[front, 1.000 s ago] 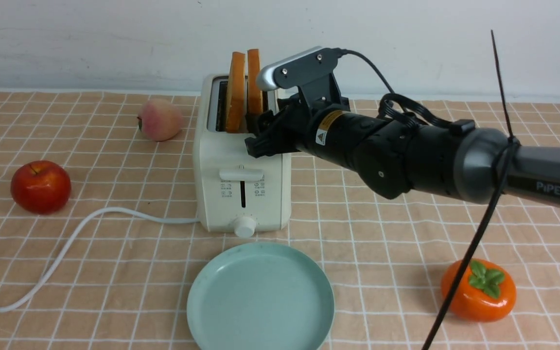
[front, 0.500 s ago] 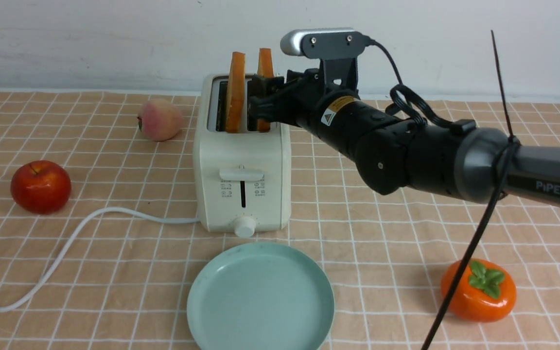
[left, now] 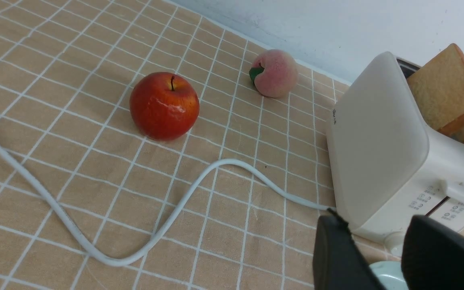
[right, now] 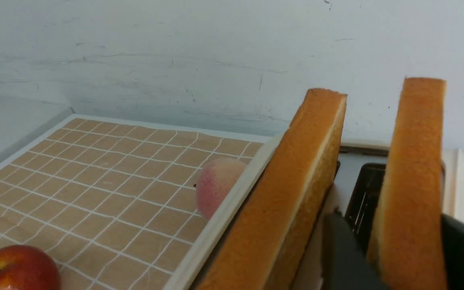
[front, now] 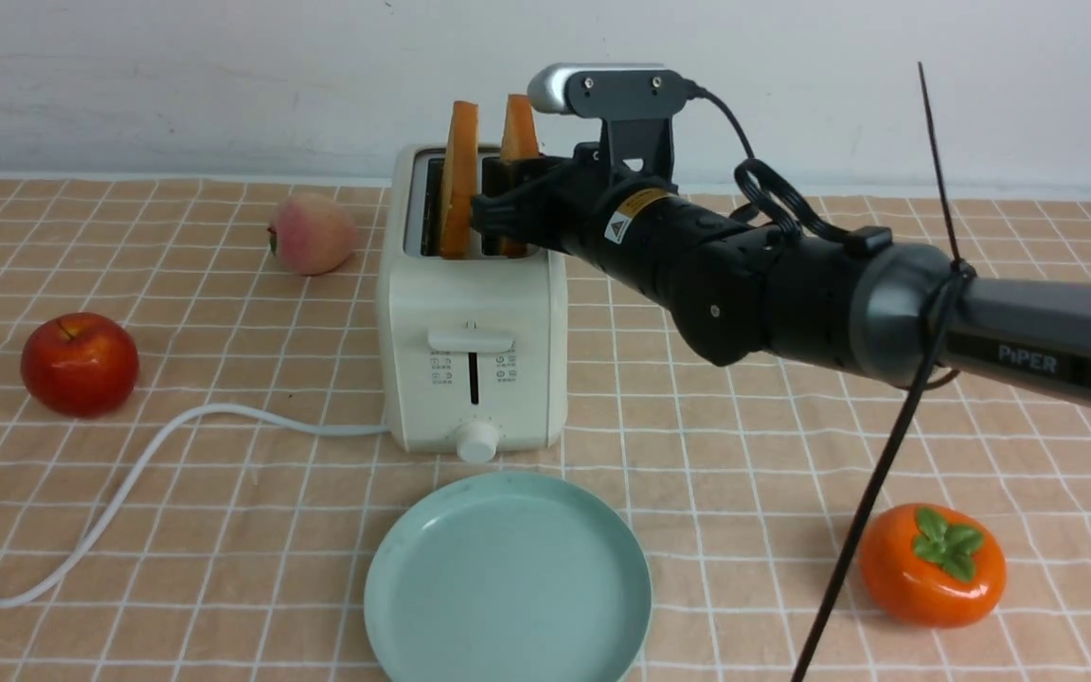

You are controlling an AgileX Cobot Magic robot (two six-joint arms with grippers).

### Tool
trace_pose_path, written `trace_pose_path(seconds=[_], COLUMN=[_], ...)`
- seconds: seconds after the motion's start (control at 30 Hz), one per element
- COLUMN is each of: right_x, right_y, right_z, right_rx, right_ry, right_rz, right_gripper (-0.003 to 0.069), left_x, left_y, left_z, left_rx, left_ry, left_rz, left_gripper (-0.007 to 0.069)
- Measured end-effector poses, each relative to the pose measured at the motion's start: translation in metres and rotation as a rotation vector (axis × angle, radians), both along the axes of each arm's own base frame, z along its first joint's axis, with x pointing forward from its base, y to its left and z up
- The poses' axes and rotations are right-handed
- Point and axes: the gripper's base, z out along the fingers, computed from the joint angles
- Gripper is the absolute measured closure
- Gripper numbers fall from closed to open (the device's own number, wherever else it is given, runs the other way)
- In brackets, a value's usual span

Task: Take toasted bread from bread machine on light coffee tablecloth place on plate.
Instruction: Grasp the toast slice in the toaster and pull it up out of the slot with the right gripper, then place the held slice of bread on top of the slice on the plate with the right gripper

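The cream-white bread machine [front: 474,322] stands on the light coffee tablecloth [front: 223,493] with two toasted bread slices upright in its slots. My right gripper [front: 508,194] reaches in from the right, shut on the right slice [front: 517,128]. In the right wrist view a finger sits on each side of that slice [right: 413,161]. The left slice [front: 459,170] leans in its slot, untouched. The empty mint plate [front: 508,578] lies in front of the toaster. My left gripper [left: 377,219] is open and empty, raised near the toaster's front corner and the plate's edge [left: 389,278].
A red apple [front: 80,365] and a peach [front: 311,232] lie left of the toaster. An orange persimmon [front: 932,565] lies at the right front. The white cord [front: 176,426] curves across the cloth to the left. A thin black tie [front: 886,455] hangs from my right arm.
My right gripper rose from beside the toaster's top edge to the right slice and closed round it. The slice tipped slightly to the right. The arm has shifted a little left.
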Motion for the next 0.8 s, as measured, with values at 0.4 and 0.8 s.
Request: trace_pose_path(seconds=[0.4,0.8], right_x=[-0.021,-0.118], right_y=[-0.013,-0.078], right_z=[0.062,0.183], right_rx=[-0.066,-0.227], right_ry=[-0.098,-0.006], right_rz=[0.039,0.051], right_gripper=[0.0543,0.0543], left_x=[0.000,0.000], left_y=[0.000,0.000], left_z=[0.000,0.000], left_rx=[0.000,-0.002], left_ry=[0.004,0.005], left_rz=[0.000,0.000], left_gripper=[0.0383,0.0383])
